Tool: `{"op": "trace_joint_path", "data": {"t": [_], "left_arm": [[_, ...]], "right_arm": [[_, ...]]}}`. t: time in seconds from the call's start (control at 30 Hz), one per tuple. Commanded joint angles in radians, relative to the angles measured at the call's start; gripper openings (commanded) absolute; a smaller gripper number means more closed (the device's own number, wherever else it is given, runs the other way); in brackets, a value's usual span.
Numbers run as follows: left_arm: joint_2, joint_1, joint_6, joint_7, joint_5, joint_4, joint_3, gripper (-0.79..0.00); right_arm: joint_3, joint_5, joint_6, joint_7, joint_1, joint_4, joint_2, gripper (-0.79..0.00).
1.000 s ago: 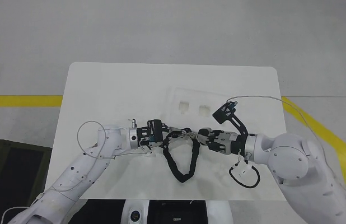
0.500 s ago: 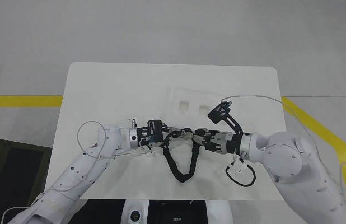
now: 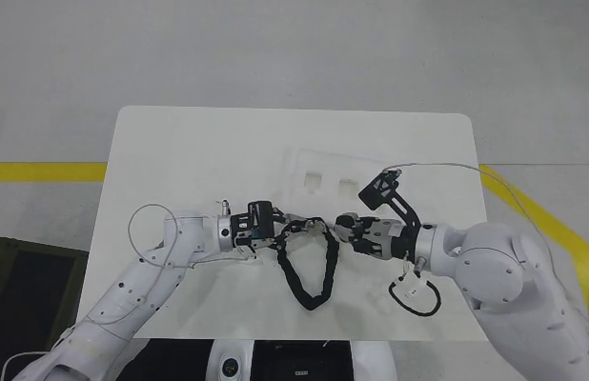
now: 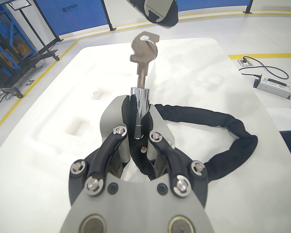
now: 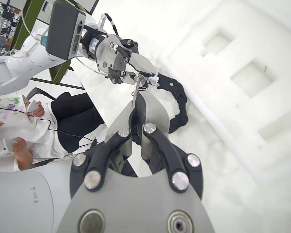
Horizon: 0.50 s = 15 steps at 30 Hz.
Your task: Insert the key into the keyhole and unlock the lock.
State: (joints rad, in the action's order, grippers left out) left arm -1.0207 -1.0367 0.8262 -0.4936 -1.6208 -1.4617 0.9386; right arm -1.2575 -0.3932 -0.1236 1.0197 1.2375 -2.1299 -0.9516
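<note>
Top view: key (image 3: 315, 227) mid-frame, long axis left-right, between left gripper (image 3: 287, 230) and right gripper (image 3: 338, 228), wrists facing; chain (image 3: 309, 281) loops below; foam tray (image 3: 371, 162) above. Left wrist view: left gripper clamped on lock cylinder (image 4: 141, 98), key blade seated inside, head outward. Right wrist view: right gripper closed, empty, just short of key.

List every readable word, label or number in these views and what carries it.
Blue barrier panels: white brand logos, left unquoted here.
Power adapter on the floor: label too small to read.
Key and lock cylinder: no readable marking.
</note>
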Motion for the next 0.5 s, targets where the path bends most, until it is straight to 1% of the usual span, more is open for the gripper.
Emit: {"op": "trace_joint_path", "data": {"t": [0.0,0.1,0.17,0.2,0.23,0.3,0.33,0.4,0.43,0.47], "left_arm": [[0.002,0.004,0.031,0.027,0.01,-0.005,0.007,-0.785],[0.005,0.01,0.078,0.079,0.033,-0.016,0.018,-0.785],[0.007,0.012,0.107,0.111,0.06,-0.027,0.027,-0.785],[0.008,0.014,0.121,0.127,0.074,-0.036,0.032,-0.785],[0.008,0.014,0.132,0.14,0.09,-0.046,0.038,-0.785],[0.011,0.012,0.159,0.177,0.118,-0.062,0.048,-0.785],[0.012,0.01,0.169,0.193,0.138,-0.069,0.054,-0.785],[0.014,0.006,0.186,0.228,0.182,-0.078,0.06,-0.785],[0.015,0.005,0.186,0.247,0.205,-0.083,0.059,-0.785],[0.017,0.005,0.186,0.269,0.225,-0.087,0.057,-0.785]], "right_arm": [[-0.011,-0.036,-0.069,-0.017,0.005,-0.009,0.004,-0.785],[-0.018,-0.071,-0.149,-0.041,0.012,-0.013,0.007,-0.785],[-0.021,-0.099,-0.197,-0.058,0.013,-0.01,0.009,-0.739],[-0.019,-0.102,-0.226,-0.069,0.014,-0.005,0.009,-0.69],[-0.02,-0.112,-0.246,-0.074,0.012,0.001,0.01,-0.662],[-0.016,-0.13,-0.293,-0.083,0.009,0.009,0.011,-0.646],[-0.014,-0.14,-0.312,-0.086,0.007,0.014,0.012,-0.603],[-0.008,-0.158,-0.362,-0.091,0.002,0.022,0.013,-0.446],[-0.007,-0.167,-0.38,-0.096,-0.001,0.029,0.014,-0.249],[-0.007,-0.176,-0.397,-0.106,-0.002,0.034,0.015,0.0]]}}
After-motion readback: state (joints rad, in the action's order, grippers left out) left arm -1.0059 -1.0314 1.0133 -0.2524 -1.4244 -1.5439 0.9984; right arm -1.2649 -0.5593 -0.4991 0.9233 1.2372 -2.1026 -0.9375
